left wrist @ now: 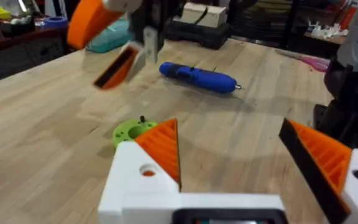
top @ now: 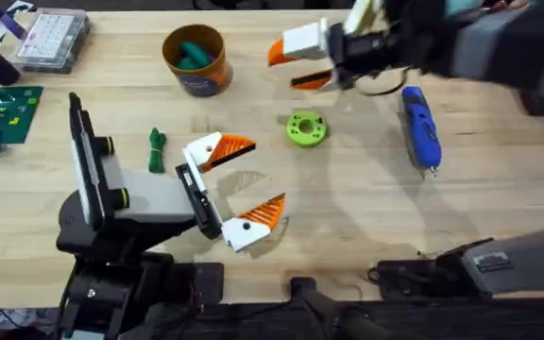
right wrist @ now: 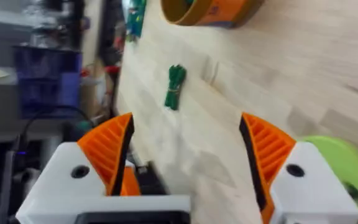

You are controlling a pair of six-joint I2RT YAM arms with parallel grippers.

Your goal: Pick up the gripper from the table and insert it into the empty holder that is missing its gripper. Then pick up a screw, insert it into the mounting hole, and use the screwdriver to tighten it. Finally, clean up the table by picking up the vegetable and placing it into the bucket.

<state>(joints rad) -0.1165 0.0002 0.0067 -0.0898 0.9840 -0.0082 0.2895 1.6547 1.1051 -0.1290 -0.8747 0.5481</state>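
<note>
Working left to right across the counter (top: 366,203), we log:

- The vegetable (top: 157,149), dark green, lying flat beside the left arm.
- The left gripper (top: 237,184), fingers spread wide and holding nothing, raised over the counter.
- The bucket (top: 196,59), orange, at the far edge, with teal items inside.
- A lime-green disc (top: 306,128), lying flat between the two grippers.
- The right gripper (top: 296,64), raised, fingers wide apart and holding nothing.
- The screwdriver (top: 420,127), bright blue, lying flat to the right of the disc.
</note>
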